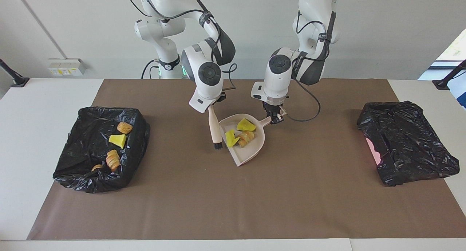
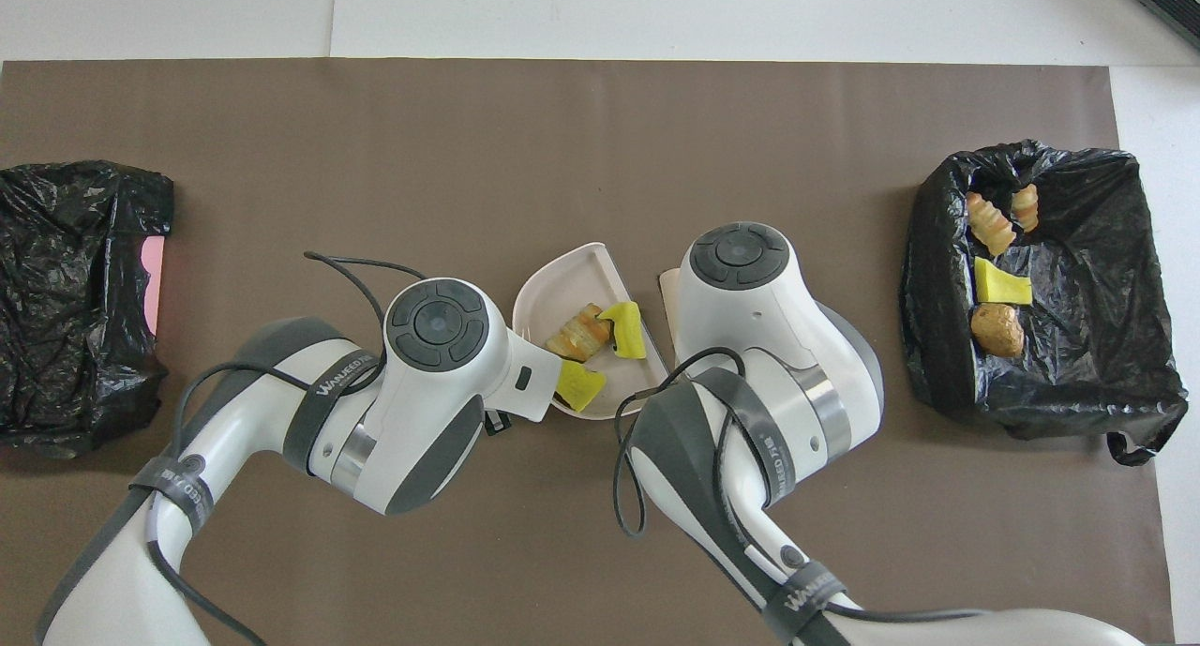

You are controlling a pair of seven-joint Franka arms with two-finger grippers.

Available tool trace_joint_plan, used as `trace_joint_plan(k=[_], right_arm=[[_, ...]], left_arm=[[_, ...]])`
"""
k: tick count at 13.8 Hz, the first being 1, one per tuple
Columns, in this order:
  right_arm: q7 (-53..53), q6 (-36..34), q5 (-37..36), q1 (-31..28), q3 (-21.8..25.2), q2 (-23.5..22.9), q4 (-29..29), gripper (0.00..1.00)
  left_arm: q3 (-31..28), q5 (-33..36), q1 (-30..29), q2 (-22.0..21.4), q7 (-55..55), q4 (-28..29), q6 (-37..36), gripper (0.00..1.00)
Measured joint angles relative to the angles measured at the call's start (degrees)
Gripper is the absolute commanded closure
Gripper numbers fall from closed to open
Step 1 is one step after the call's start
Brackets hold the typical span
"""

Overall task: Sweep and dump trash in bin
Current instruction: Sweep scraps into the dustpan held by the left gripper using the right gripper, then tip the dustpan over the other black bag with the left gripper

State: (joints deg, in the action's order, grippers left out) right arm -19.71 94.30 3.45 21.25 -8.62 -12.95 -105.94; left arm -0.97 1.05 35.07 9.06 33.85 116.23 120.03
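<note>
Yellow foam wedges (image 1: 246, 125) and a ridged tan toy bread roll (image 1: 246, 138) lie in the pale pink plastic dustpan (image 1: 251, 154) mid-table. The left gripper (image 1: 275, 117) is clamped on the dustpan's handle. The right gripper (image 1: 212, 106) is pinched tight on the beige-handled brush (image 1: 214, 129), bristles down just beside the pan. More yellow and tan pieces (image 1: 117, 138) sit in the black-bag-lined bin (image 1: 87, 178) toward the right arm's end.

A pale pink dustpan (image 2: 562, 285) sits mid-mat between the two arms, holding a toy bread roll (image 2: 577, 332) and two yellow sponge wedges (image 2: 626, 327). More trash pieces (image 2: 999, 280) lie in the open black-lined bin (image 2: 1097, 346) toward the right arm's end. A closed black bag (image 2: 75, 299) lies at the left arm's end.
</note>
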Motion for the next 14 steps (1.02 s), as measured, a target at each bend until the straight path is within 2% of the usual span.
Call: trace_joint_plan(k=[2, 5, 8, 11, 14], right_arm=[[-5.82, -1.41, -0.81, 2.74, -0.14, 0.85, 0.00, 1.00], [-8.01, -5.63, 0.11, 3.08, -0.09, 4.65, -0.02, 1.00], [-9.93, -6.36, 6.66, 2.85, 0.10, 8.56, -2.59, 1.00], [-10.20, 1.59, 13.09, 3.73, -0.14, 11.82, -10.09, 1.00], [-14.48, 6.73, 14.92, 7.97, -0.38, 14.15, -15.26, 1.00]], left_arm=[[-0.03, 0.00, -0.15, -0.03, 0.30, 0.00, 0.00, 1.00], [-0.51, 0.01, -0.60, -0.31, 2.25, -0.16, 0.00, 1.00], [-0.88, 0.06, -5.11, -2.51, 8.63, -0.99, -1.13, 1.00], [-1.28, 0.09, -13.34, -6.89, 20.40, -2.31, -4.15, 1.00], [-1.71, 0.10, -22.77, -10.02, 32.68, -4.25, -6.85, 1.00]])
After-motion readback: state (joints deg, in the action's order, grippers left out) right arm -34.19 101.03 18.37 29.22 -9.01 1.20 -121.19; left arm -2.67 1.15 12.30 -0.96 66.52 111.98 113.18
